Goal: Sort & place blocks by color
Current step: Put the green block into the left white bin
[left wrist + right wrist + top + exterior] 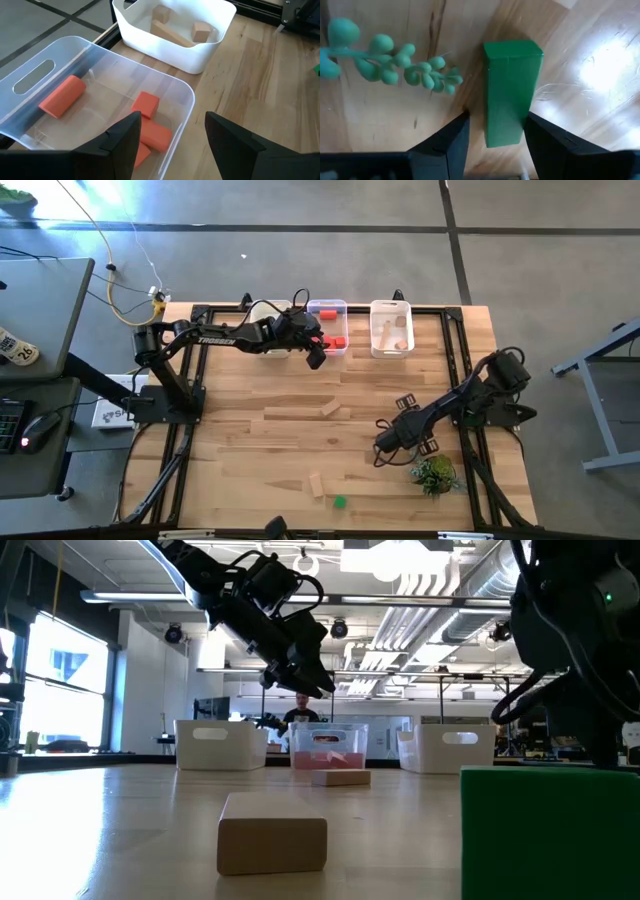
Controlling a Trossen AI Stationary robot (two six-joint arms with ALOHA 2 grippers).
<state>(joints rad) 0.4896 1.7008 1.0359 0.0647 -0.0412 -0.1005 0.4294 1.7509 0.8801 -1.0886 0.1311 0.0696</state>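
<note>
A green block, a smooth rectangular bar, lies on the table just ahead of the right gripper's parted fingers, not yet held; its long axis runs straight out ahead of the fingers. This gripper is low over the table's right front part, just beside the small artificial plant, whose beaded green sprig reaches close to the bar's side.

Farther off, the left gripper hovers with fingers half open and empty above the clear plastic bin at the table's far edge. In that bin lie several red blocks, one a rounded bar lying apart near the handle slot. Beside it stands a white bin holding pale wooden blocks, one a wedge-like piece lying aslant.

Loose on the wooden table remain a pale wooden block near the middle, another toward the front edge, and a small green block just beside that one. A third white bin stands left of the clear one.
</note>
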